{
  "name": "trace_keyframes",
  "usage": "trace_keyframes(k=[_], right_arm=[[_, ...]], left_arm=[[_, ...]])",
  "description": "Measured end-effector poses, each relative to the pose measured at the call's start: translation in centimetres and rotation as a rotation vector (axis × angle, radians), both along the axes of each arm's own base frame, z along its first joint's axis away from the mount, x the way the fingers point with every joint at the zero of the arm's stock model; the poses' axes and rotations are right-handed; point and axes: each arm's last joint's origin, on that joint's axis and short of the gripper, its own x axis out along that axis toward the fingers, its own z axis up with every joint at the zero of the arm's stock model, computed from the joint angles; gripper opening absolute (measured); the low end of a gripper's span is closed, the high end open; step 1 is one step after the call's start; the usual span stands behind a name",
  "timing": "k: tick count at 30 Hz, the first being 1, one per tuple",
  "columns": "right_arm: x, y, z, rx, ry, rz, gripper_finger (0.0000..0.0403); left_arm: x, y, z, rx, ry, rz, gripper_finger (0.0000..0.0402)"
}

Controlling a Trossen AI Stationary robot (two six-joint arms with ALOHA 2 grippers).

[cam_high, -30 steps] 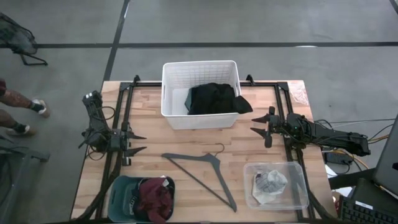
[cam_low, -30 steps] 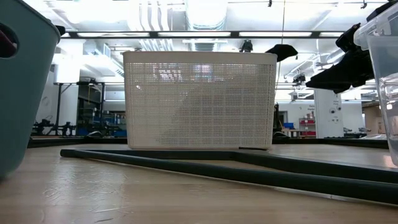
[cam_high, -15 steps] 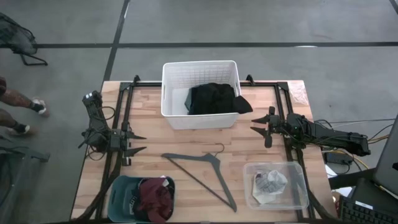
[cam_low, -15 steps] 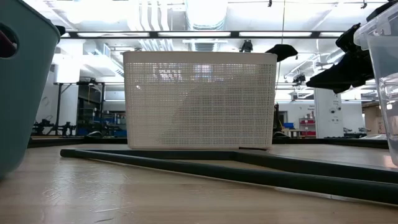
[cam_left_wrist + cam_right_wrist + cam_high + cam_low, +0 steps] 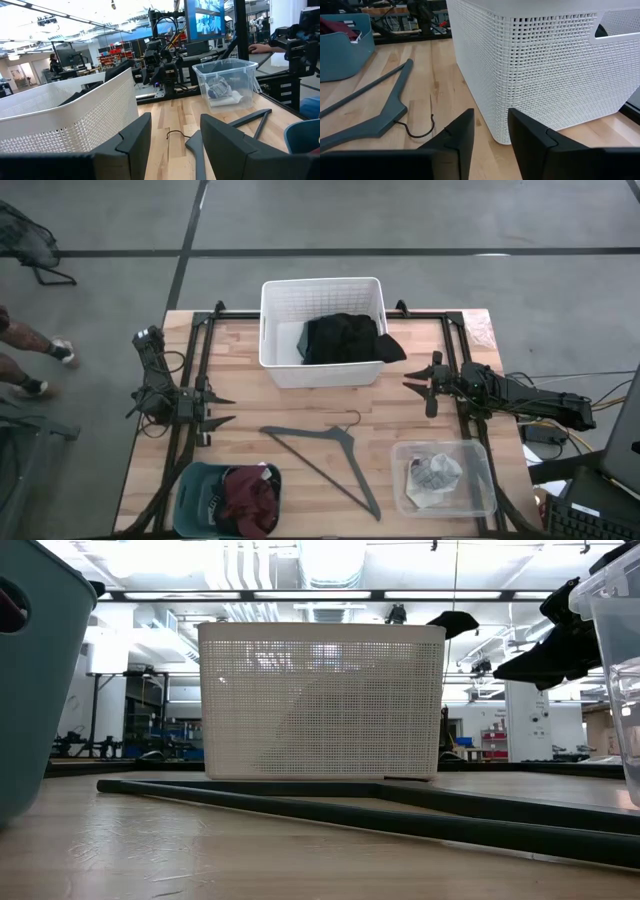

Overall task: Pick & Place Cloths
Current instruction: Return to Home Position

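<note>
A black cloth (image 5: 343,338) lies in the white basket (image 5: 285,305) at the table's far middle, one corner hanging over the basket's right rim (image 5: 393,348). A maroon cloth (image 5: 250,498) lies in the teal bin (image 5: 192,492) at the near left. Small white and pale pieces (image 5: 432,473) lie in the clear tub (image 5: 480,480) at the near right. My left gripper (image 5: 230,410) is open at the table's left, level, with nothing between its fingers (image 5: 135,137). My right gripper (image 5: 406,378) is open right of the basket, holding nothing.
A grey clothes hanger (image 5: 325,455) lies flat on the table between the bins, its hook (image 5: 350,418) toward the basket. Dark frame rails (image 5: 195,360) run along the table's left and right sides. A person's legs (image 5: 25,360) show on the floor left of the table.
My right gripper's fingers have not moved and still stand apart. Both arms have kept their places, and no cloth has moved.
</note>
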Motion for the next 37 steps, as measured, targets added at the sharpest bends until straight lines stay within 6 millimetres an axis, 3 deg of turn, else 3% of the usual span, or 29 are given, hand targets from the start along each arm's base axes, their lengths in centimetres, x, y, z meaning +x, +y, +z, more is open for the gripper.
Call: trace_keyframes(k=[24, 37], right_arm=[[0.0, 0.0, 0.0, 0.001, 0.0, 0.0, 0.0043], [0.0, 0.0, 0.01, 0.001, 0.0, 0.0, 0.0075]], left_arm=[[0.0, 0.0, -0.01, 0.001, 0.0, 0.0, 0.0177], [0.0, 0.0, -0.01, 0.001, 0.0, 0.0, 0.0177]])
